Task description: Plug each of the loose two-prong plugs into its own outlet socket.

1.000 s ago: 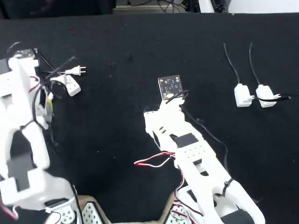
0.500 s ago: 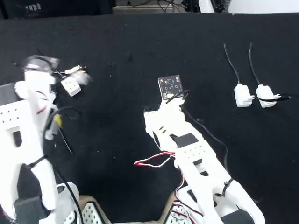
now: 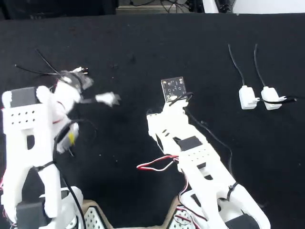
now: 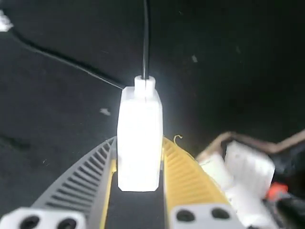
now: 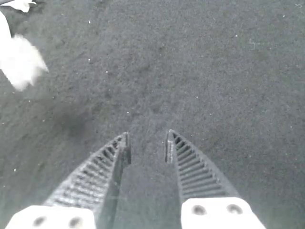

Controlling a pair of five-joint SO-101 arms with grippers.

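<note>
My left gripper (image 4: 139, 143) is shut on a white corded block (image 4: 139, 138); its black cord runs off the far end. Whether it is a plug or a socket end I cannot tell. In the high view this block (image 3: 107, 98) hangs left of the table's middle, at the right side of the left arm (image 3: 28, 129). A small white two-prong plug (image 3: 77, 70) lies behind it at the far left. Two more white corded pieces (image 3: 248, 97) (image 3: 270, 97) lie side by side at the right. My right gripper (image 5: 147, 140) stands open over bare cloth, holding nothing.
The right arm (image 3: 190, 148) stretches from the front edge to the table's middle, with a small dark square board (image 3: 172, 88) at its tip. Loose black cords trail near the left arm and behind the right-hand pieces. A black cloth (image 3: 143, 43) covers the table.
The left arm swung from the far left edge toward the middle, carrying the white block rightward. The right arm stayed still.
</note>
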